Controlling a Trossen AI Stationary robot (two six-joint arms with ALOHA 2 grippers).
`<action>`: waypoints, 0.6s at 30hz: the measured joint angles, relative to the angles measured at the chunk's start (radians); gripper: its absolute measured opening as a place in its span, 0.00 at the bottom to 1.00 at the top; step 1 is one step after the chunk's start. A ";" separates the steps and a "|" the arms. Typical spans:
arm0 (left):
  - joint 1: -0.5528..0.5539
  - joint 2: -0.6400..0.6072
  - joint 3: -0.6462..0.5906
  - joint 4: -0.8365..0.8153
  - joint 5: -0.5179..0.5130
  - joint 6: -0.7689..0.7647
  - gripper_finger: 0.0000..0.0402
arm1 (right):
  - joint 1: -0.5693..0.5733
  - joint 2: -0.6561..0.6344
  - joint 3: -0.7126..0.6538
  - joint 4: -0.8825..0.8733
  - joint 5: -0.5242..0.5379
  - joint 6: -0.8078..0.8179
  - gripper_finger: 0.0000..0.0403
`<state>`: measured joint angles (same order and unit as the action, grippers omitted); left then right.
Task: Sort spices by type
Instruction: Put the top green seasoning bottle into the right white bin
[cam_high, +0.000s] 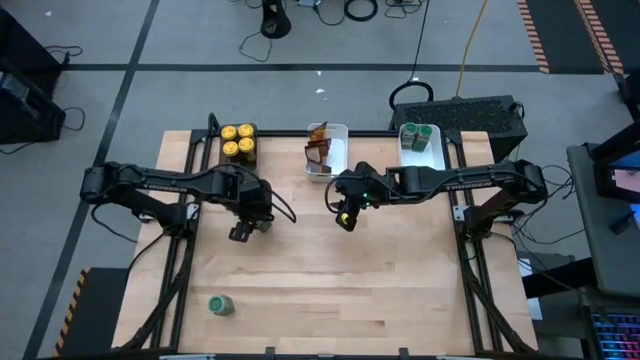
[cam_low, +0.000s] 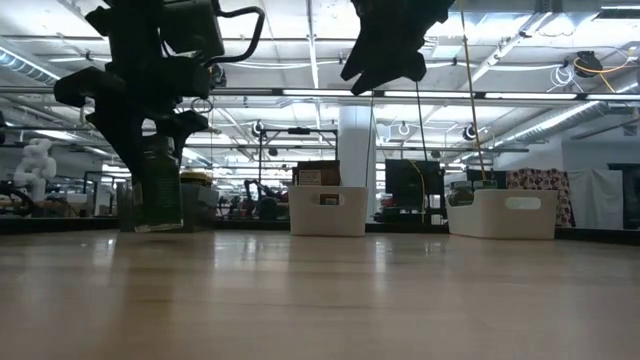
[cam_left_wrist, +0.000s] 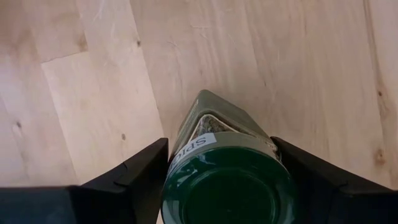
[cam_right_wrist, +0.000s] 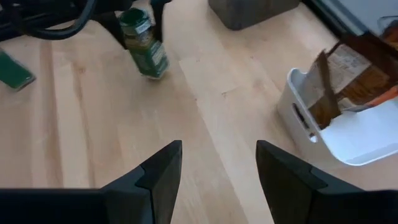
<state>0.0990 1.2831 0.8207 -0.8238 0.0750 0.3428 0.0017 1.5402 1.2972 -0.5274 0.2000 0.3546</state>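
Observation:
My left gripper (cam_high: 242, 230) is shut on a small jar with a green lid (cam_left_wrist: 227, 180), left of the table's middle. The jar also shows in the low view (cam_low: 158, 190) and in the right wrist view (cam_right_wrist: 144, 46). My right gripper (cam_high: 346, 220) hangs open above the table's middle with nothing between its fingers (cam_right_wrist: 217, 155). Another green-lidded jar (cam_high: 220, 304) stands alone near the front left. Yellow-lidded jars (cam_high: 238, 140) sit in a dark tray at the back. Brown-orange packets (cam_high: 318, 150) lean in the middle white tray (cam_high: 340, 135). My left gripper pinches the jar's upper end, just below the green lid (cam_left_wrist: 177, 155), between its two fingers, one on each side. The fingers come from above, pointing steeply down. The jar hangs below them, slightly tilted, its base (cam_right_wrist: 157, 70) close to the table; whether it touches cannot be told.
A second white tray (cam_high: 420, 150) at the back right holds green-lidded jars. Bare wood lies between the two grippers and across the front half of the table (cam_high: 400, 290). Arm frames run along both side edges.

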 joint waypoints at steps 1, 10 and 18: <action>0.001 0.000 0.000 0.000 0.000 0.006 0.63 | 0.000 0.000 0.000 0.000 0.014 0.000 0.46; 0.020 0.000 -0.001 -0.033 0.005 0.027 0.63 | -0.002 0.000 0.000 0.003 0.038 -0.011 0.46; 0.035 0.000 -0.001 -0.032 0.008 0.065 0.63 | -0.017 0.000 0.000 0.005 0.039 -0.014 0.46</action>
<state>0.1341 1.2827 0.8200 -0.8555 0.0830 0.4082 -0.0151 1.5402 1.2972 -0.5228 0.2388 0.3401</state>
